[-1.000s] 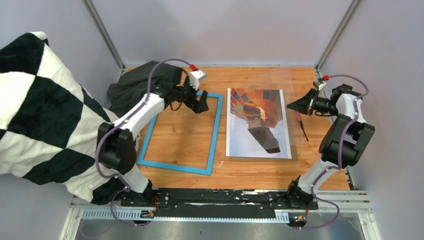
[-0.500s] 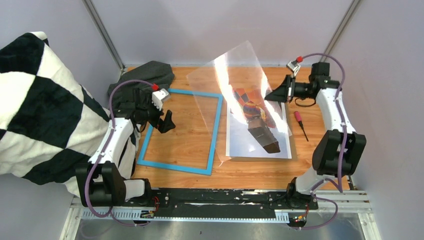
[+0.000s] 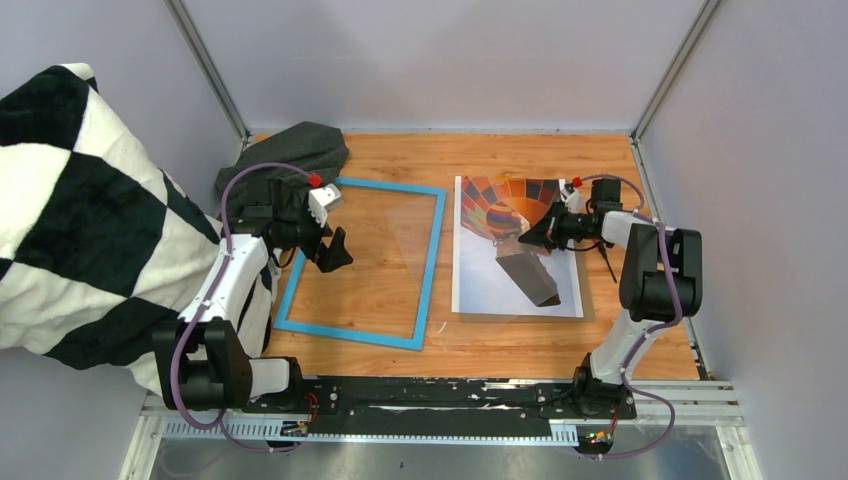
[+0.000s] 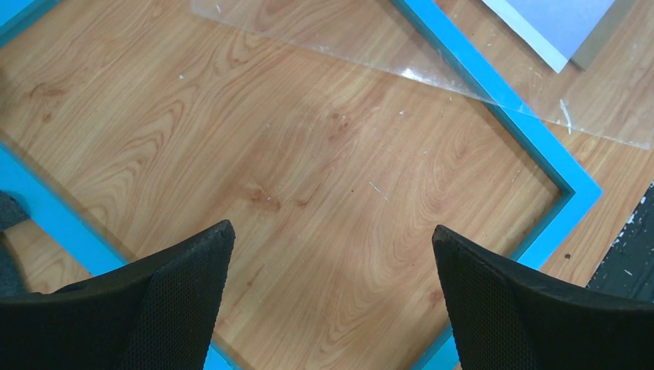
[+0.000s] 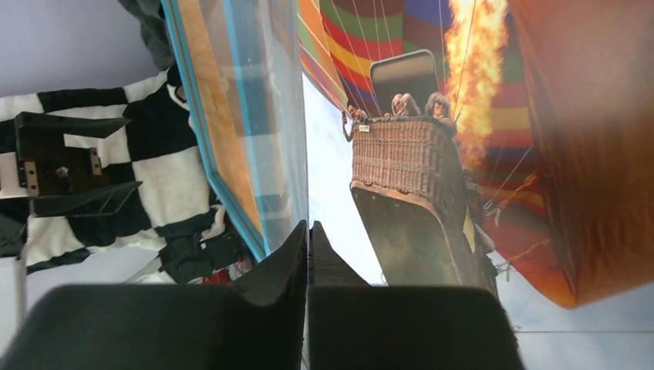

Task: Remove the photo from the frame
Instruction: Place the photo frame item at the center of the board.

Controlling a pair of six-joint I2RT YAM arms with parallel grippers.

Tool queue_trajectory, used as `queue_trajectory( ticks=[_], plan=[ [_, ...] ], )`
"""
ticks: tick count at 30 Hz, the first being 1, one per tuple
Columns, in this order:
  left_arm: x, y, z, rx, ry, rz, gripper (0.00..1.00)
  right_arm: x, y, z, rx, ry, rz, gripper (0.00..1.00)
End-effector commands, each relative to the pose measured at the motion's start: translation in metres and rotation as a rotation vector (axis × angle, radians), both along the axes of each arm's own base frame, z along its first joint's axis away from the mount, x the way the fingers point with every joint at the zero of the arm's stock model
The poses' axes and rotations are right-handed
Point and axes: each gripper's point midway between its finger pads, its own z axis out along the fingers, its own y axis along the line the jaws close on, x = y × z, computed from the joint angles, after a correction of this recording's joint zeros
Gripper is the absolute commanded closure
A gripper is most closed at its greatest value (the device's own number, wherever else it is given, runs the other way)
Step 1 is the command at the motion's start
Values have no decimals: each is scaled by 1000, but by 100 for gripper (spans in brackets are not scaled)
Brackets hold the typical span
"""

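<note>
Quick headcount, folks: one tabletop. On it, one blue frame. One photo, the hot-air balloon print. One clear sheet. One brown board, only an edge showing. Cloths, two: one dark grey cloth and one black-and-white checked blanket. Arms, two: left arm, right arm. One pincer apiece makes two: left pincer, right pincer. Two fingers each, four in all.
</note>
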Motion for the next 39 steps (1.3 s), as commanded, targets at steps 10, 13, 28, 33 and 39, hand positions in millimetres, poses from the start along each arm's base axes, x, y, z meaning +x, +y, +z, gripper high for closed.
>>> queue_trajectory(
  ticks=[10, 13, 28, 33, 39],
  plan=[
    [-12, 0, -6, 19, -17, -52, 0, 8, -25, -34, -222, 13, -70, 99],
    [-12, 0, -7, 18, -11, -57, 0, 8, -28, -38, -248, 21, -74, 97],
    [-15, -2, -13, 3, 21, -72, 0, -1, 1, -33, -177, 22, 19, 78],
    [-15, -3, -14, -2, 26, -79, 0, -5, 12, -33, -189, 17, 64, 72],
    [-16, -4, -15, -6, 33, -83, 0, -7, 19, -36, -214, 15, 105, 68]
  ],
)
